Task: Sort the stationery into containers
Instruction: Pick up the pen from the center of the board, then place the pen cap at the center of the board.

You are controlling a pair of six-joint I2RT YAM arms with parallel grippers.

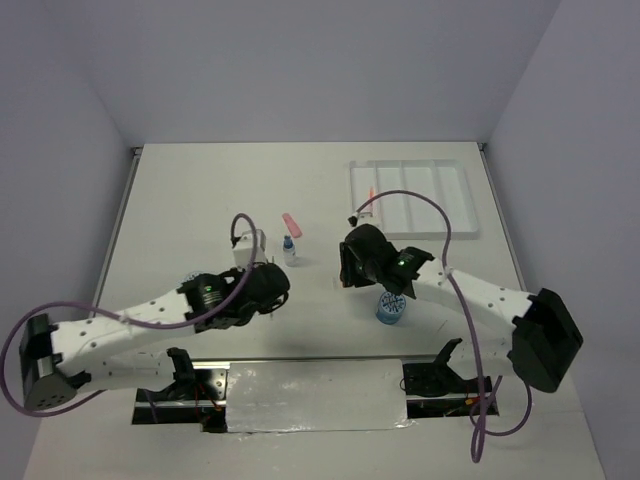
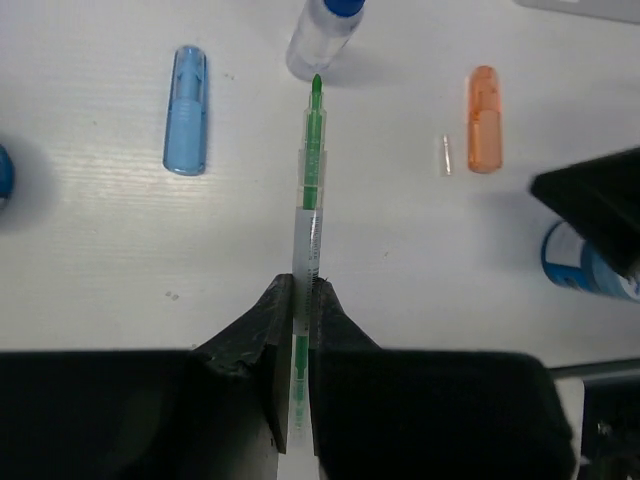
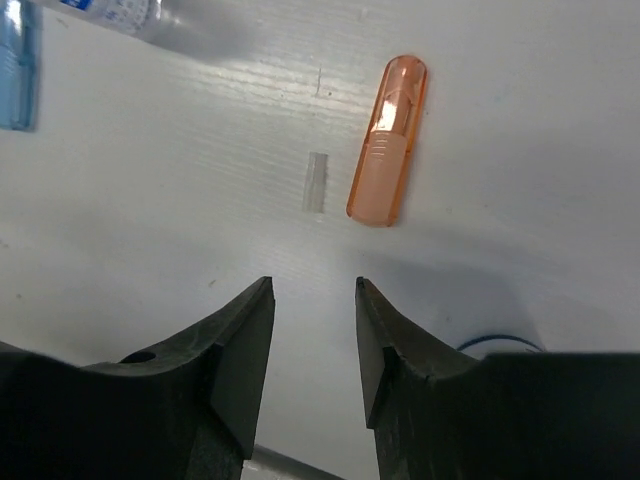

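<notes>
Just short of the bottle (image 2: 325,30), the left gripper (image 2: 300,290) is holding a green pen (image 2: 312,190); its fingers are standing fully closed near the pen's middle, and the long front part is projecting unsupported, its tip appearing just beside the bottle's base; the pen is riding clear of the table; to the right of the bottle, the right gripper (image 3: 312,290) is hovering with its fingers partly apart and nothing between them, pointing at bare table just short of the orange capsule (image 3: 388,140); the tray (image 1: 460,200) is lying well apart from the bottle, beyond it and to the right

Hazards, as judged:
- the pen tip is sitting so close to the bottle that any forward travel or swing is risking a strike that tips it;
- the grip near the middle is leaving pen sticking out on both sides, so a knock could be twisting the pen between the fingers or dragging it out during carriage to the tray;
- both arms are working close beside the bottle, so crossing paths is risking contact between them;
- the right fingers, closing where they are, are likely catching nothing, or nudging the small clear piece (image 3: 316,182) beside the capsule

Markings: the bottle's label is showing blue print, too blurred to read; no brand or writing is appearing legibly on the pen, the capsule or the tray
</notes>
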